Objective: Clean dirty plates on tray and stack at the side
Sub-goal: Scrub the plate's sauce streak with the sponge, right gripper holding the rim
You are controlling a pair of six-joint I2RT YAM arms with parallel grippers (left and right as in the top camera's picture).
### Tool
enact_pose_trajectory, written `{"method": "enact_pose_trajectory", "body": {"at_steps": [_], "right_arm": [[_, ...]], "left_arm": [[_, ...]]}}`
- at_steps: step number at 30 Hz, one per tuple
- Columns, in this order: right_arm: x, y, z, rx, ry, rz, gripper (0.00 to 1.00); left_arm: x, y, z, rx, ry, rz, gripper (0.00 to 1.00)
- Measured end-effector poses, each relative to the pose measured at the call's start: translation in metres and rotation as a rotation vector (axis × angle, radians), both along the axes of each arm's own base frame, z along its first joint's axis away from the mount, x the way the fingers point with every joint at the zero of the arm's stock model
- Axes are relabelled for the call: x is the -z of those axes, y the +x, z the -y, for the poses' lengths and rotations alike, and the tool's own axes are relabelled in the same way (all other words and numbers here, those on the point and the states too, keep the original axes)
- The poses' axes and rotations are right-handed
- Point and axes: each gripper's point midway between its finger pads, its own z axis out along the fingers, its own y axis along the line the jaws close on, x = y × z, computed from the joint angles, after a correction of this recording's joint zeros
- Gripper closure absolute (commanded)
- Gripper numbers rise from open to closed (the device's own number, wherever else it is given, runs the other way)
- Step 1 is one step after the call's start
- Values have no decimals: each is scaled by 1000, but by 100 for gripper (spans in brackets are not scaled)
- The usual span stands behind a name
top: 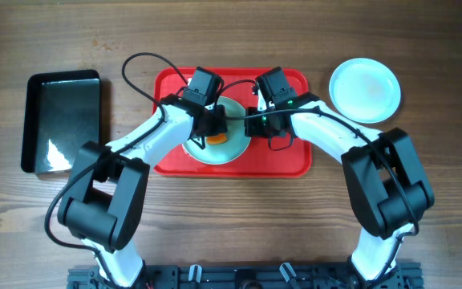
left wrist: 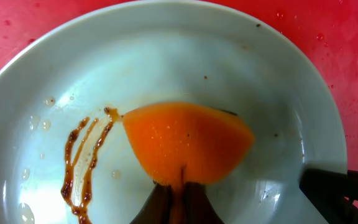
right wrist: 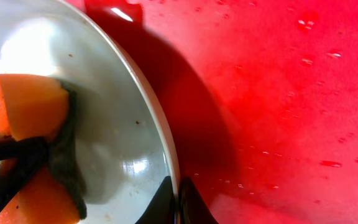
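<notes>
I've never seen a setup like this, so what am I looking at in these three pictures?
Two robot arms work at a wooden table. One picture looks down from above; the other two come from cameras on the wrists. The left gripper pinches an orange sponge against a sauce-smeared plate on a red tray. The right gripper grips that plate's rim. A second plate sits on the table right of the tray, and a black tray lies far left.

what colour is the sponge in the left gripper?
Orange sponge with a dark scouring backing; right wrist view shows both.
</notes>
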Motion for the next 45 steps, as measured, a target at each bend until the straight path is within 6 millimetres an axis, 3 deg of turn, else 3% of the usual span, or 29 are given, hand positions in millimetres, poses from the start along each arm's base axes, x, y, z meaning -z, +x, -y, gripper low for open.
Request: {"method": "enact_pose_trajectory", "body": {"at_steps": [10, 19, 24, 29, 34, 36, 41, 45], "right_arm": [[3, -5, 4, -37, -26, -11, 96], [3, -6, 4, -51, -29, -8, 96], [1, -6, 0, -61, -23, -4, 96], [1, -6, 0, -60, -24, -5, 96], [1, -7, 1, -63, -28, -9, 96], [1, -7, 1, -62, -28, -10, 96], [1, -7, 1, -62, -28, -10, 96], [1, -7, 1, -62, -28, -10, 96]], "left_arm": [[9, 4, -11, -18, 91, 2, 96], [7, 12, -64, -107, 351, 54, 96], [5, 11, -75, -119, 396, 53, 96], [-13, 14, -75, -130, 379, 89, 96], [-65, 24, -67, -153, 260, 202, 96], [-75, 27, -60, -144, 206, 222, 96], [-58, 21, -41, -95, 125, 155, 96], [-22, 9, -25, -46, 66, 32, 96]]}}
